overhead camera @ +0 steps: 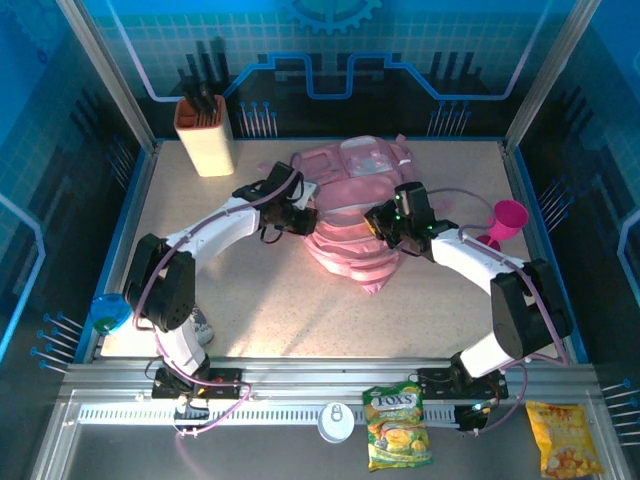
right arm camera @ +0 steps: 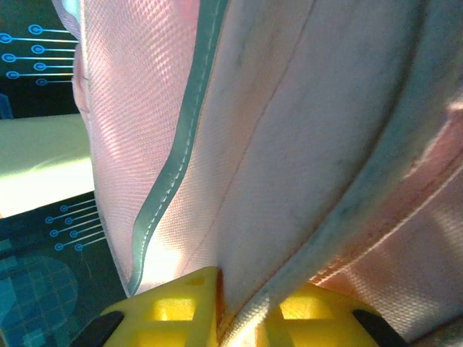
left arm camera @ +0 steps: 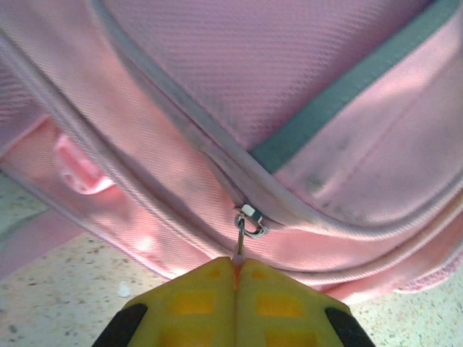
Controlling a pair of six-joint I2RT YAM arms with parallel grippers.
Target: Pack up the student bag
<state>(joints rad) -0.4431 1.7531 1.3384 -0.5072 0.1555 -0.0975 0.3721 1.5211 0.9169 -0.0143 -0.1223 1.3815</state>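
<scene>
While at student bag [left arm camera: 289, 72], left hand [left arm camera: 236, 278] tight on zip pull [left arm camera: 241, 238].

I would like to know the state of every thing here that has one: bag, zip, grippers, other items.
student bag: lying on the table, held by both grippers.
zip pull: pinched by the left gripper, shut.
right gripper: shut on a fold of bag fabric.
beige holder: upright, dark tools inside.
pink cup: upright.
green snack bag: lying flat.
</scene>
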